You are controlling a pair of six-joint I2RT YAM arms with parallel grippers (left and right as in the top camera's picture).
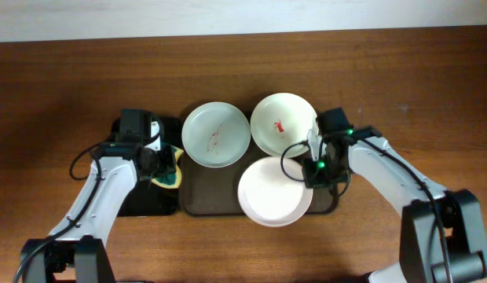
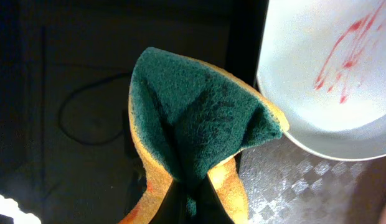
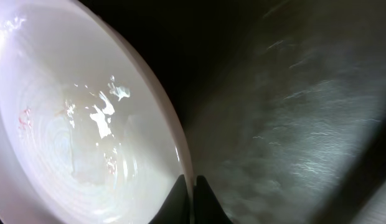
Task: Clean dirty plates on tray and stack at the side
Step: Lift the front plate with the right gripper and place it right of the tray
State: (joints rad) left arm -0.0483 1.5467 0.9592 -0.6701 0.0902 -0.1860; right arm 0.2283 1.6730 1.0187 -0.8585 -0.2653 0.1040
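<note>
We see the wooden bench (image 1: 55,94) from above, with both arms reaching in from its near edge. The dark brown tray (image 1: 208,196) lies about midway along the bench's length, closer to the near edge than the far one. Just beside it, toward the left edge, sits a smaller black tray (image 1: 149,200).

Three plates rest on or over the brown tray. The green-grey plate (image 1: 216,134) covers the tray's far left part and carries thin red streaks. The smeared white plate (image 1: 281,123) lies next to it toward the right edge, with a small red mark near its middle. The third plate (image 1: 273,191), also white, sits at the tray's near right part and hangs past its rim toward the near edge of the bench. Its bowl looks glossy and nearly clean, with only a faint pink trace in the right wrist view.

The right fingers (image 1: 313,167) are clamped on the right-hand rim of the third plate, one finger on each side of it.

The left fingers (image 1: 165,163) are pinched on a sponge (image 1: 173,169), yellow with a green scouring face and folded by the grip. It hangs over the line where the two trays meet, just beside the green-grey plate's rim. We cannot tell whether it touches that rim.
</note>
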